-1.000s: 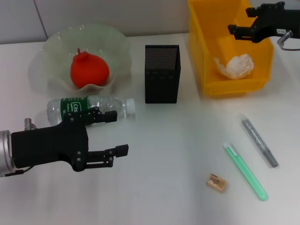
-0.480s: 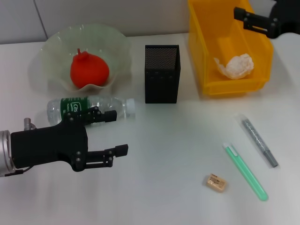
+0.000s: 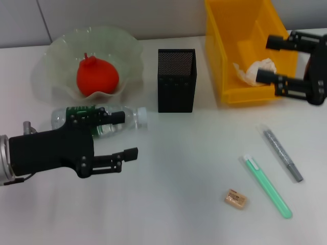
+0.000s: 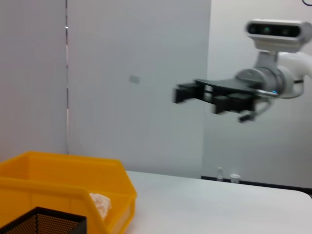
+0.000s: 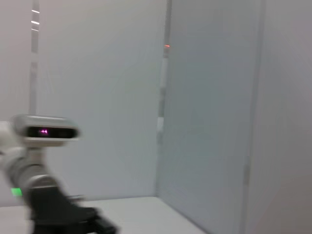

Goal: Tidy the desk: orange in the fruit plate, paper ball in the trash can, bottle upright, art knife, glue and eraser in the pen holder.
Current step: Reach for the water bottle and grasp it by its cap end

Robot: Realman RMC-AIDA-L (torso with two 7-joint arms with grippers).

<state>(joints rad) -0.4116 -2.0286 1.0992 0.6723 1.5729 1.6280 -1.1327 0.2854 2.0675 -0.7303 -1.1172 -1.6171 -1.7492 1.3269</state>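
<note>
My left gripper point(image 3: 125, 135) sits low on my left side, fingers spread wide, nothing in them — one finger lies over the bottle point(image 3: 104, 118), the other sticks out past it above bare table point(image 3: 173, 194). Can't tell if the upper finger actually touches the bottle. The bottle is on its side just in front of the fruit plate point(image 3: 56, 56), white cap pointing toward the pen holder point(image 3: 177, 80).

My right gripper point(image 3: 268, 60) is at the near right corner of the yellow trash can point(image 3: 225, 61), fingers wide apart and empty. Also visible in the left wrist view, up in the air point(image 4: 187, 92).

Orange point(image 3: 97, 76) is in the fruit plate. Paper ball point(image 3: 254, 71) is inside the trash can, partly hidden behind my right fingers.

On the table, right of centre — green art knife point(image 3: 267, 186) and grey glue stick point(image 3: 283, 154), side by side, both lying at an angle; eraser point(image 3: 235, 198) near the knife, closest to me. Pen holder is upright between plate and trash can.
</note>
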